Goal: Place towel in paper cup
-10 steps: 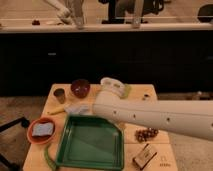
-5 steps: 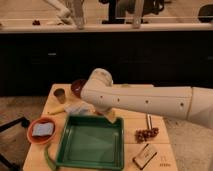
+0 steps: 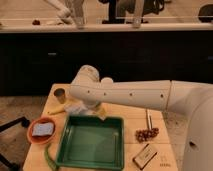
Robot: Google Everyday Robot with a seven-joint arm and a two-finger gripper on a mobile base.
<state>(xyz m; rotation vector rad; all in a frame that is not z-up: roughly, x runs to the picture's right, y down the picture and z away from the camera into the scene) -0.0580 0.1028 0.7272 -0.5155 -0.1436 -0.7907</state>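
The small paper cup point(image 3: 60, 93) stands upright at the table's back left. A pale crumpled thing, which looks like the towel point(image 3: 75, 106), lies just right of the cup, partly under my arm. My gripper point(image 3: 98, 110) hangs down from the white wrist, right of the towel, at the back edge of the green tray point(image 3: 92, 144). The big white arm point(image 3: 140, 95) reaches in from the right and hides the table behind it.
An orange bowl point(image 3: 41, 131) holding a blue sponge sits at the front left. A yellow item point(image 3: 56, 110) lies beside the towel. Grapes point(image 3: 146, 134), a thin utensil point(image 3: 148, 120) and a small box point(image 3: 145, 155) lie on the right. A dark counter runs behind the table.
My arm has swung left and slightly toward the back across the table. The wrist now sits near the cup and covers the dark red bowl seen earlier.
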